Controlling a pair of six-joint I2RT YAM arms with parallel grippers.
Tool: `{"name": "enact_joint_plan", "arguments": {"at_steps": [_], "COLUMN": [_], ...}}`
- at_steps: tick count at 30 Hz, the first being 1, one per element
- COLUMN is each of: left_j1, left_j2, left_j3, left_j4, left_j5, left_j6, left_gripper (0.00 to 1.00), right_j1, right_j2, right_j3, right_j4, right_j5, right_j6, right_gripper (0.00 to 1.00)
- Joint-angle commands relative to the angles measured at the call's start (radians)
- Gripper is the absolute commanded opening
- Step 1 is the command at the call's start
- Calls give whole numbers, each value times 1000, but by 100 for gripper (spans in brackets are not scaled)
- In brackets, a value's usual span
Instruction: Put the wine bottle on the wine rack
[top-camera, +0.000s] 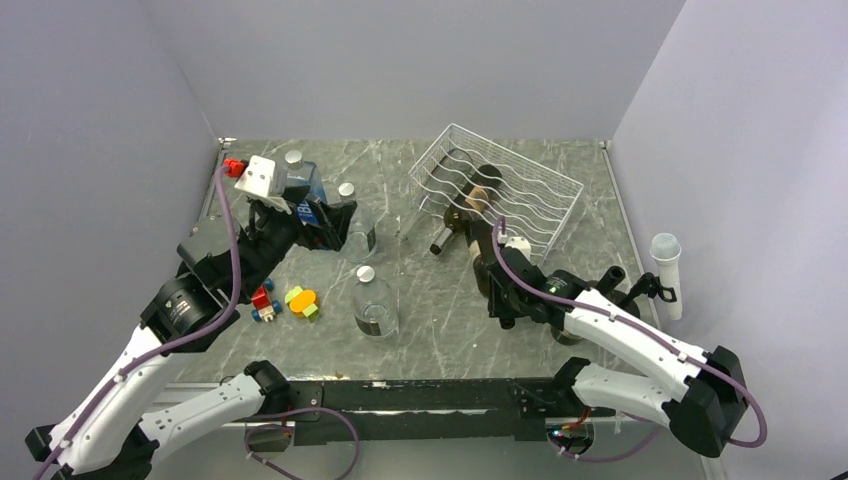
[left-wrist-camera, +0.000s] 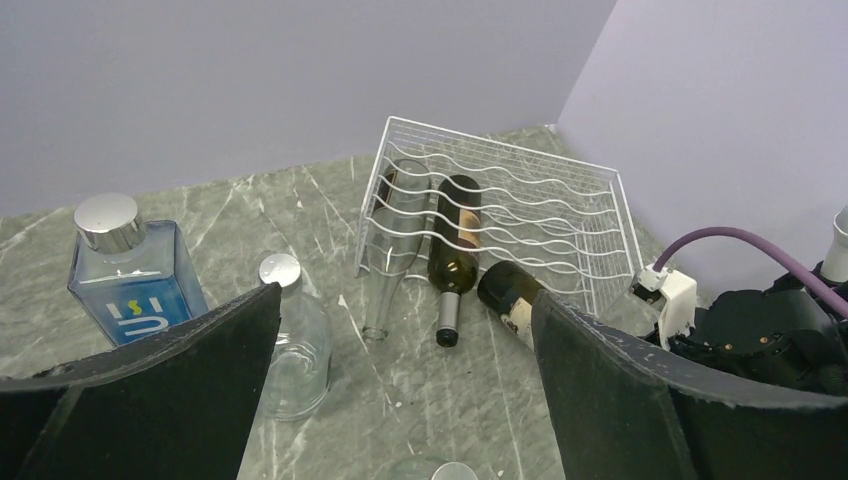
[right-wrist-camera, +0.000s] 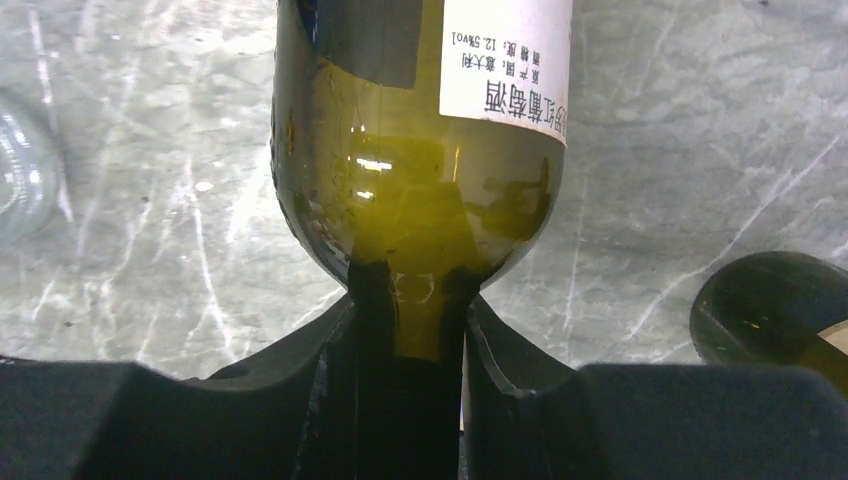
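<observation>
The bottle's (right-wrist-camera: 420, 200) white label (right-wrist-camera: 505, 60) reads "12.5%vol" beside Chinese characters. The right claw (right-wrist-camera: 410, 300) is clenched on its neck, with its base ahead at the rack's (top-camera: 540, 185) low edge. The left claw (left-wrist-camera: 405, 300) gapes wide, holding nothing.

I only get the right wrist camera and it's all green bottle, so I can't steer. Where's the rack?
Observer: The wine rack sits at the table's far right. The right gripper holds your wine bottle by the neck, with its bottom at the rack's near edge.
Operator: Is anything in the rack?
Observer: Yes. A clear bottle and a dark bottle lie side by side in its left grooves.
Operator: Is there room for mine?
Observer: It looks so. The grooves to the right of the dark bottle hold nothing.
</observation>
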Motion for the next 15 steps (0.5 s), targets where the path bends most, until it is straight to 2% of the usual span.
{"name": "enact_joint_plan", "arguments": {"at_steps": [1, 8, 15], "left_j1": [0, 0, -1], "left_j2": [1, -7, -13], "left_j3": [34, 51, 37], "left_j4": [28, 36, 60], "left_j5": [-22, -34, -30], "left_j6": [-45, -44, -84], "left_gripper": [99, 99, 99], "right_j1": [-43, -53, -49], "right_j2": [-71, -86, -30], "right_j3": [-24, -89, -192], "right_j4": [208, 290, 484], "right_j5": [19, 131, 260], "right_j6": [-30, 26, 178], "right_gripper": [0, 0, 0]}}
